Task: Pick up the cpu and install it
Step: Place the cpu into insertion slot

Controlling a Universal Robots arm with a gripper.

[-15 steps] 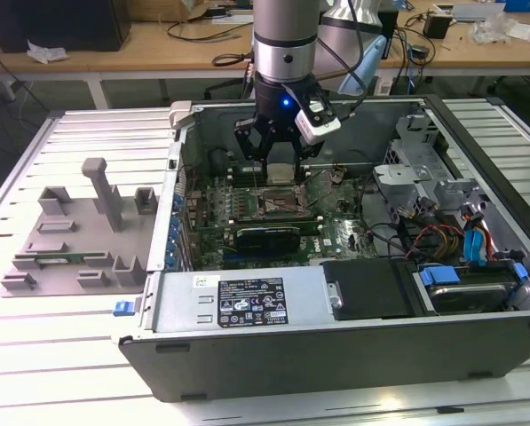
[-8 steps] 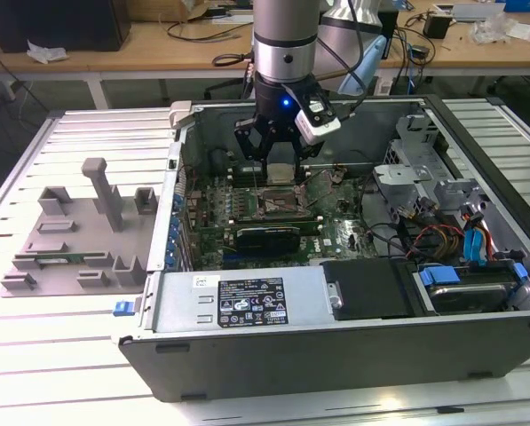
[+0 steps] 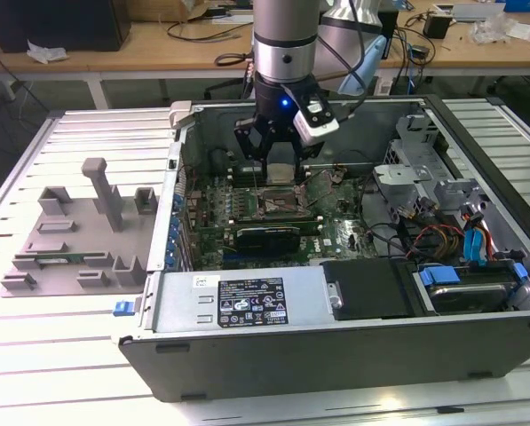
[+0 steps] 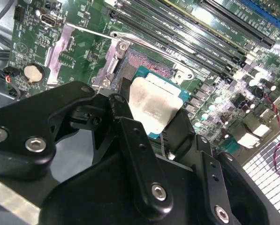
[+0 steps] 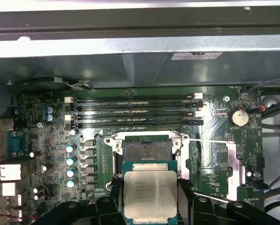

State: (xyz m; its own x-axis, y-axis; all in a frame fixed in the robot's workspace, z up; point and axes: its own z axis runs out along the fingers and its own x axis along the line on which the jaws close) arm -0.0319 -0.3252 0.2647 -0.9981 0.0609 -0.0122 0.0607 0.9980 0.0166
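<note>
- Pickup looks done, by my read; the gripper [image 3: 280, 167] is down inside the open computer case [image 3: 247, 355], and its two black fingers [image 4: 125, 126] are pinching the cpu [image 5: 150, 193] by opposite edges; the silver top shows in both wrist views
- Chip position: lifted and clear of the board; it hangs over the green motherboard [image 5: 50, 140], close to the cpu socket [image 5: 147, 150]; I see no contact between chip and socket
- Socket: bare, dark contact field exposed, metal frame around it; a thin retention lever [image 5: 205, 141] lies out to one side; I cannot say for sure whether the frame is swung fully back
- Neighbours: the memory slots [image 5: 135, 110] run along the socket's far side from the chip; a coin cell battery [image 5: 238, 117] sits further off on the board
- Outside the case: the grey fixture [image 3: 78, 231] rests on the slatted table [image 3: 51, 355], on the exterior view's left, well apart from the gripper
- Progress call: the first half, the grab, is in the bag; the install half is open; the chip is not yet seated, nothing is clamped over it, and its squareness to the socket is hard to judge from these angles
</note>
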